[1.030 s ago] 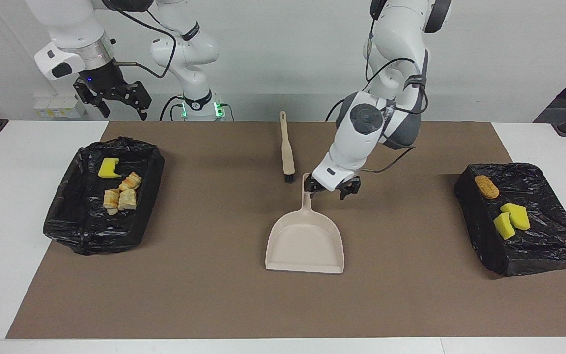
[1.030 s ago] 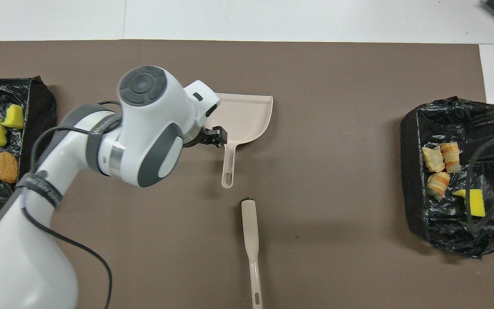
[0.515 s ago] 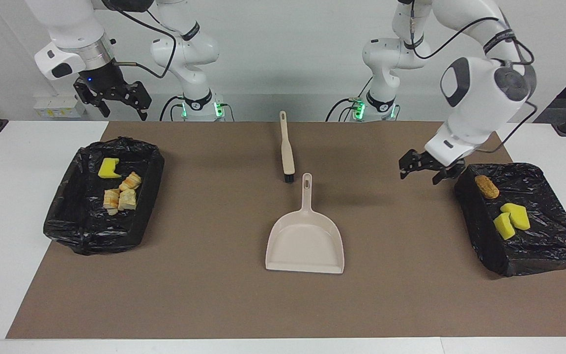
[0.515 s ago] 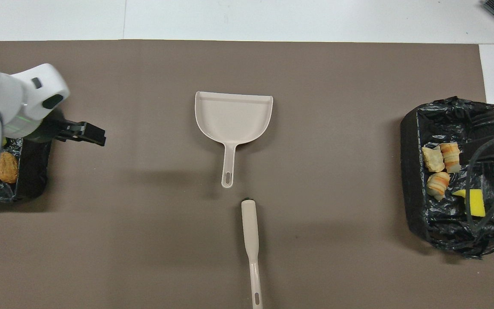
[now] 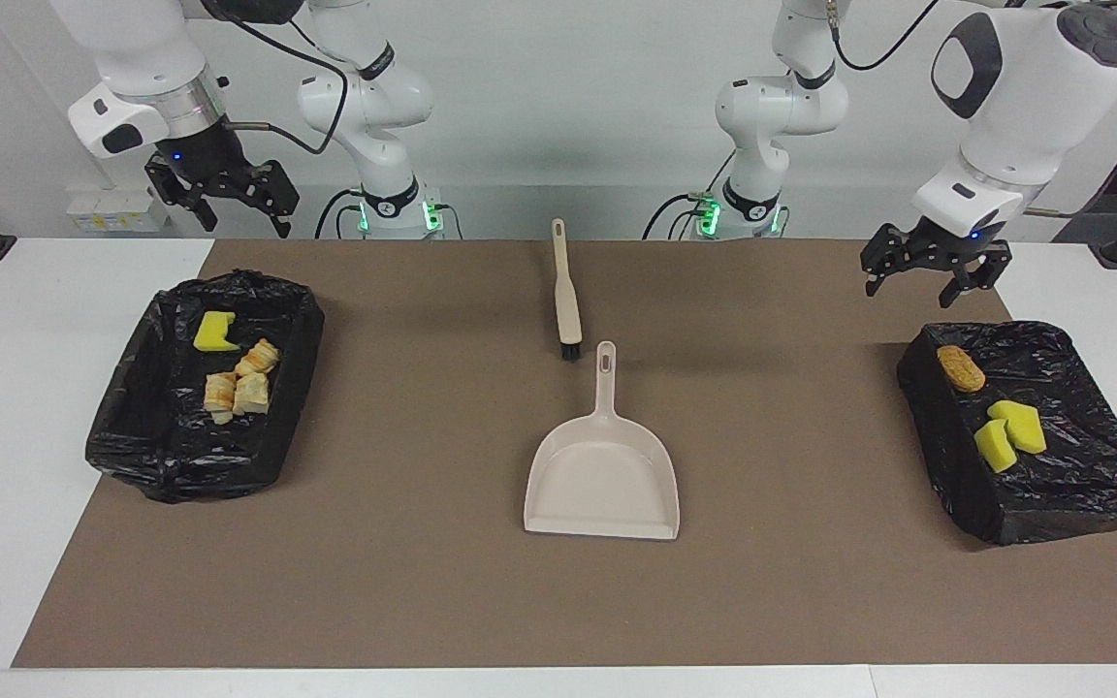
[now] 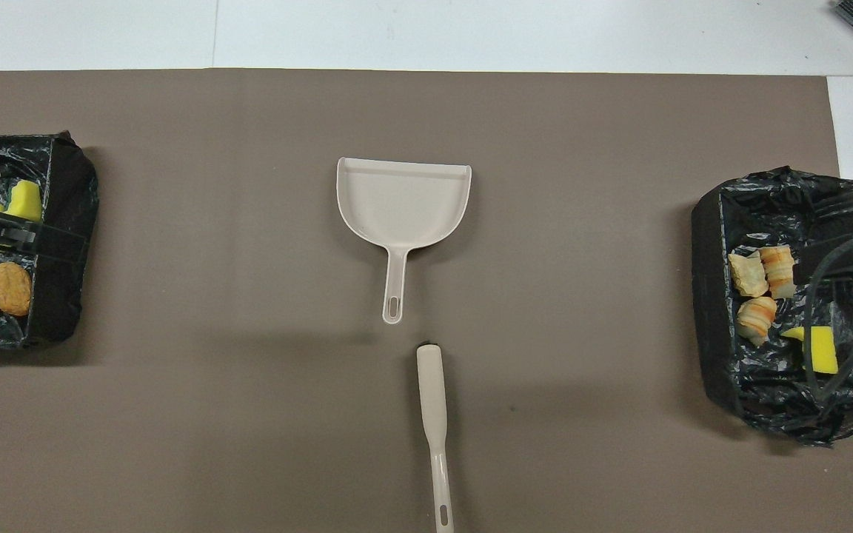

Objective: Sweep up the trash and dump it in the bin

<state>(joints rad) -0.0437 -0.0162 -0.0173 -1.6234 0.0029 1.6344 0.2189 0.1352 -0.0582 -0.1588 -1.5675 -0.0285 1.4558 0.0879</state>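
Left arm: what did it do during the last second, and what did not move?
The left tool, open, left the handle of the beige plastic dustpan and rose back above the black-lined bin at its own end of the table. Nothing was picked up. Dustpan, beige brush, trash and right tool stayed put.

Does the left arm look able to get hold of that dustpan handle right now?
Probably yes. The left gripper hangs open and empty near a bin, and the dustpan handle lies bare on the mat, apart from the brush.

Glossy white rounded arm casings, grey joint caps, black cables, green base lights.
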